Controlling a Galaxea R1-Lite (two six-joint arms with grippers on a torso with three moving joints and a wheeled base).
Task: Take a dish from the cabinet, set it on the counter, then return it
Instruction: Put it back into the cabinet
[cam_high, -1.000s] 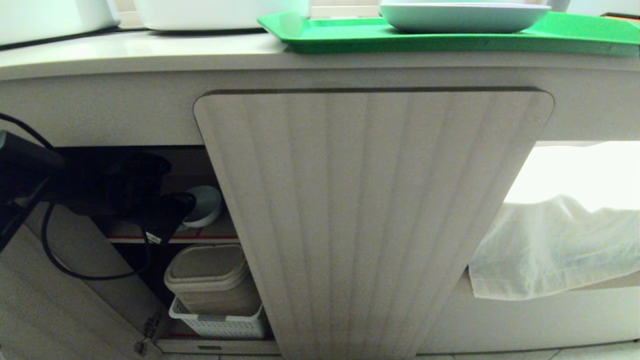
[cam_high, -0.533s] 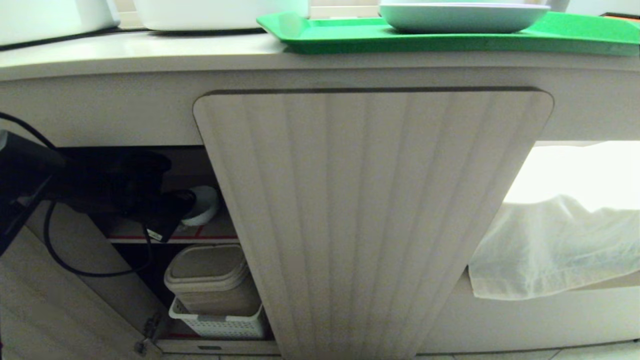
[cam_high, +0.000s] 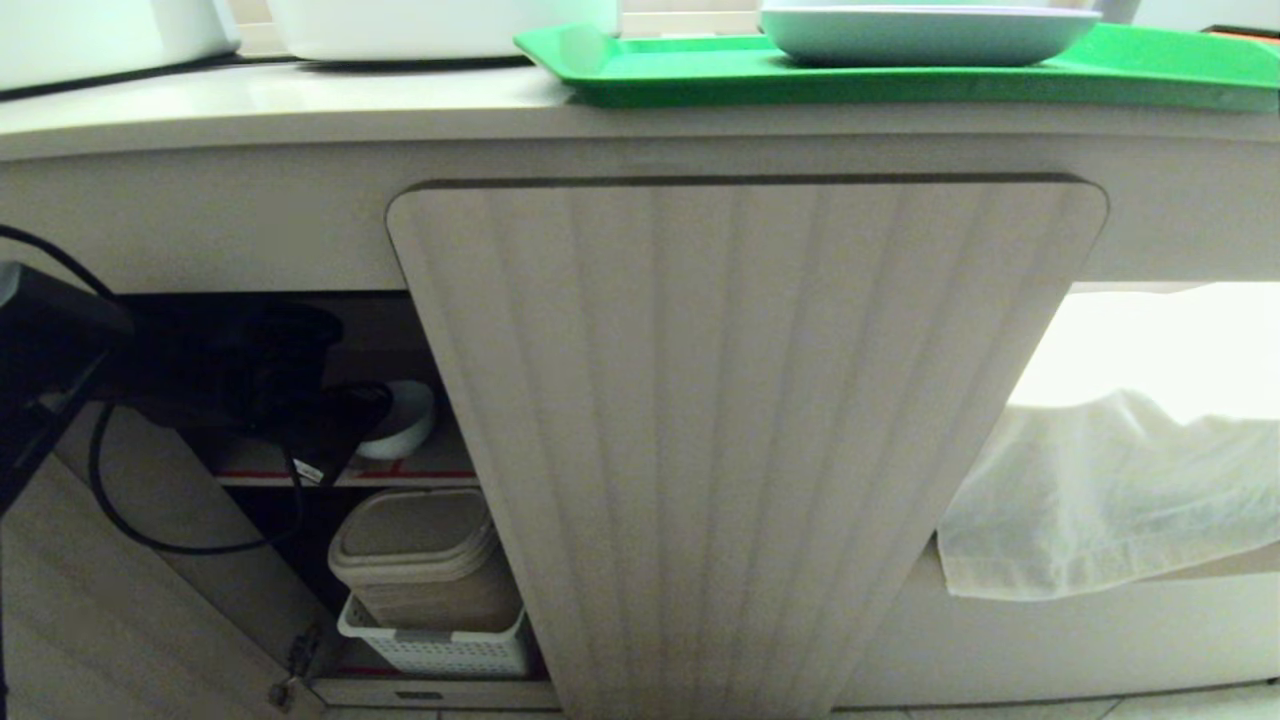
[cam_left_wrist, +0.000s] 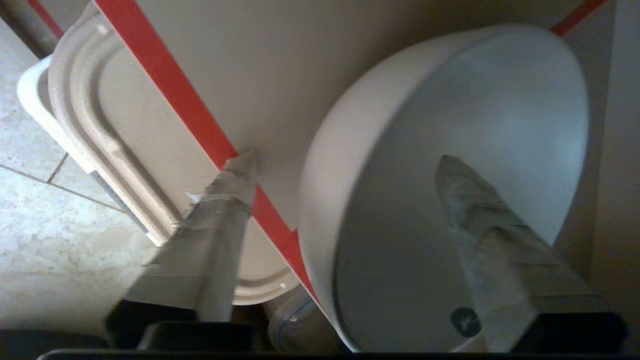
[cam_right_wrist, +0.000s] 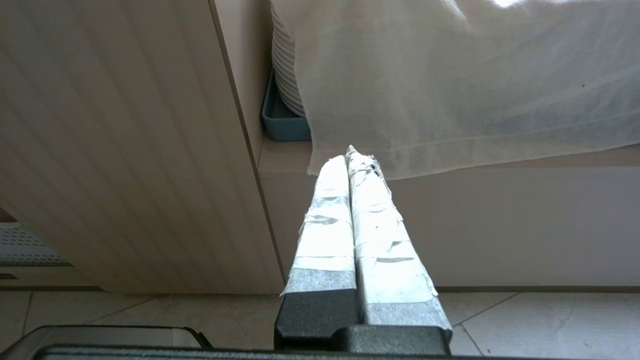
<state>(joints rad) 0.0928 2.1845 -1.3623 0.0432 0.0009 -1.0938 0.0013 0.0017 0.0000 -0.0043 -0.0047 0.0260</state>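
Reaching into the open left side of the cabinet (cam_high: 740, 440), the left gripper (cam_high: 385, 415) hangs at the white dish (cam_high: 405, 420), which sits on the upper shelf edged with red tape (cam_high: 420, 473). Below that shelf a beige lidded container (cam_high: 420, 550) stands in a white perforated basket (cam_high: 440, 650). On the counter (cam_high: 250, 105) above, a green tray (cam_high: 900, 75) carries a pale plate (cam_high: 920, 35), and a white cloth (cam_high: 1110, 490) hangs at the right.

From the left wrist, the left gripper (cam_left_wrist: 345, 165) stands wide apart: one taped finger (cam_left_wrist: 225, 215) lies outside the dish (cam_left_wrist: 450, 150), over the red tape (cam_left_wrist: 175, 90), and the other finger reaches over the bowl's hollow. Neither finger clearly presses the rim, which shows between them, and the dish rests on the shelf.

From the right wrist, the right gripper (cam_right_wrist: 348, 155) hangs pressed closed and empty, low beside the fluted door (cam_right_wrist: 125, 150), pointing toward the white cloth (cam_right_wrist: 450, 80) and a stack of plates (cam_right_wrist: 285, 75) in a blue bin (cam_right_wrist: 280, 120).
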